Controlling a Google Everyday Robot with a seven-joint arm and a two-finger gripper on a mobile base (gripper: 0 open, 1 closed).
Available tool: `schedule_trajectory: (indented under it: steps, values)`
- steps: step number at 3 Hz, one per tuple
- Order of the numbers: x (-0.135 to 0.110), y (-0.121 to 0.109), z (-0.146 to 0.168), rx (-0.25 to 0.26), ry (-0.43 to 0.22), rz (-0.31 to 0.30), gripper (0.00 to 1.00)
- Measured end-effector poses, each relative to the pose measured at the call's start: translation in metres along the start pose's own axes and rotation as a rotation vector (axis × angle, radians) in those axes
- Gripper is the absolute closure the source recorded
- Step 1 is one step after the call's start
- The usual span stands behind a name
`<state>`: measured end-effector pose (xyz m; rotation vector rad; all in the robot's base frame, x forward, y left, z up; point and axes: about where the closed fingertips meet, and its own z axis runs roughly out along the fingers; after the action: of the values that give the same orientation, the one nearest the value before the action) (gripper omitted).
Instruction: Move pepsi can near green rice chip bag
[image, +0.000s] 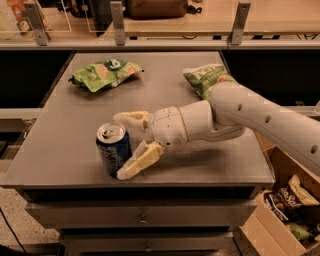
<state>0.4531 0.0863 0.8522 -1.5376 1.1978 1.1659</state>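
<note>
**A:** where's the arm sitting rn?

**B:** white arm (260, 112) comes in from the right, sloping down to the left, wrist (175, 127) roughly level.

**A:** and the gripper?

**B:** gripper (122, 146) is low, left of centre, pointing left, fingers (140, 160) spread wide apart.

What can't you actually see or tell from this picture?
Camera view:
- Whether the open claw, flanking the pepsi can at the table's front, touches it: its near finger covers the contact.
- Darker green bag: near end hidden by the arm.
- Cardboard box: cut off by the right edge.
</note>
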Motion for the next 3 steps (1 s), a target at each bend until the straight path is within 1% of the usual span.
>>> schedule_trajectory:
  steps: [1, 2, 3]
  values:
    - [-0.0022, 0.0013, 0.0072, -0.017, 0.023, 0.045, 0.4]
    - [-0.0058, 0.0057, 0.0049, -0.031, -0.002, 0.077, 0.63]
    - [-0.0071, 0.0075, 0.0015, -0.031, -0.035, 0.102, 0.85]
